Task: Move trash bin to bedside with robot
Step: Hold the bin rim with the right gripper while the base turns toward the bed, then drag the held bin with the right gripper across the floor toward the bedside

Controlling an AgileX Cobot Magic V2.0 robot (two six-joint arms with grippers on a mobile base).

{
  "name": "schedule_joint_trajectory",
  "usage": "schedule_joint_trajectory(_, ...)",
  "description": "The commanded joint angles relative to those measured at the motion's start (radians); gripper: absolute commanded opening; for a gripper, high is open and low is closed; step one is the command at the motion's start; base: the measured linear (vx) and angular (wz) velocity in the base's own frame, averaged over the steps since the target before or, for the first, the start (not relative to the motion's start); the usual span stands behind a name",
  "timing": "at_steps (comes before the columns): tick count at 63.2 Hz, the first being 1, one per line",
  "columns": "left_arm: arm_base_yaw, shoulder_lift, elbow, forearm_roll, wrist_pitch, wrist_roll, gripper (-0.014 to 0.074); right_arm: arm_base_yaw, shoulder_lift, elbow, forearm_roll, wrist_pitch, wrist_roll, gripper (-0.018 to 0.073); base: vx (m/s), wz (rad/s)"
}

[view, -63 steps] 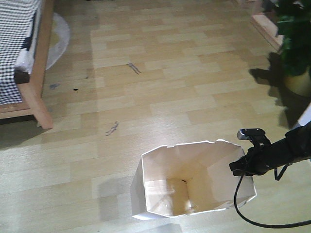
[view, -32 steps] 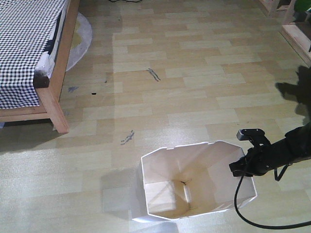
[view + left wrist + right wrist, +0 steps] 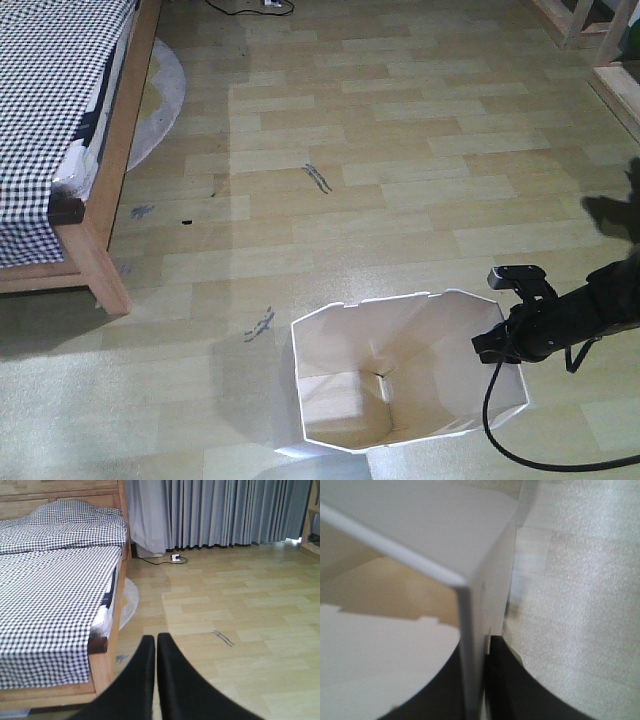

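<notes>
Right gripper is clamped on the right rim of the trash bin. In the right wrist view the white wall runs straight between the two black fingers, closed down to wall thickness, but that view is badly blurred and so close that only one corner of the rim shows. Left gripper has its fingers pressed together with nothing in them, and its arm isn't visible in the front view. The bin is held up off the wood floor at lower centre, well apart from the bed at upper left. The right arm is cut off by the frame's right edge, and its black cable loops down and runs out at the lower right. The bed is cropped at the left, with the checked bedding covering most of the frame. A rug is half hidden under the bed. There are dark scuffs on the floor. A white power strip by the curtains is too small to read any marking.
</notes>
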Motion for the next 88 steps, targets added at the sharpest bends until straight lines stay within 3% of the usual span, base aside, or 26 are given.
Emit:
schedule_joint_trajectory(1,0.001,-0.014,0.019,-0.004,-0.071,0.0,-0.0006,-0.006,-0.073,-0.011,0.046,0.193,0.008,-0.0003,0.3,-0.04)
schedule_joint_trajectory(88,0.001,-0.014,0.019,-0.004,-0.071,0.0,-0.0006,-0.006,-0.073,-0.011,0.046,0.193,0.008,-0.0003,0.32,0.04)
